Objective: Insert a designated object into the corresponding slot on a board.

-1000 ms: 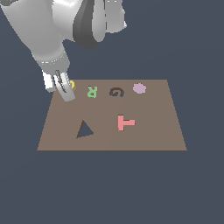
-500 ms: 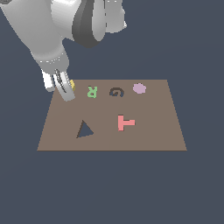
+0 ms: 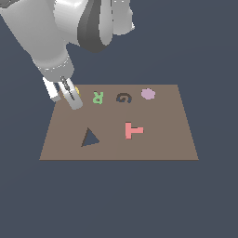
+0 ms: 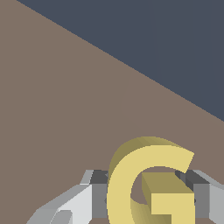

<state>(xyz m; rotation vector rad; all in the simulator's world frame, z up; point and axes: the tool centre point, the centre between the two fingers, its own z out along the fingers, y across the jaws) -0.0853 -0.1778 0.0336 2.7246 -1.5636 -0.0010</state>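
- Grasp step: the gripper (image 3: 69, 96), fingers (image 4: 83, 202) closed on the yellow G (image 4: 151, 183), sits at the board (image 3: 158, 144) corner.
- Next, I judge: lift and carry toward three o'clock, past the green R (image 3: 97, 97), to the G slot (image 3: 123, 98).

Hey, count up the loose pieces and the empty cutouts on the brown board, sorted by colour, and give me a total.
Yellow G block, between the fingers of the hand: 1
Green R block: 1
Pink T block: 1
Lilac round piece: 1
Dark cutouts, G slot and triangle: 2
Total: 6
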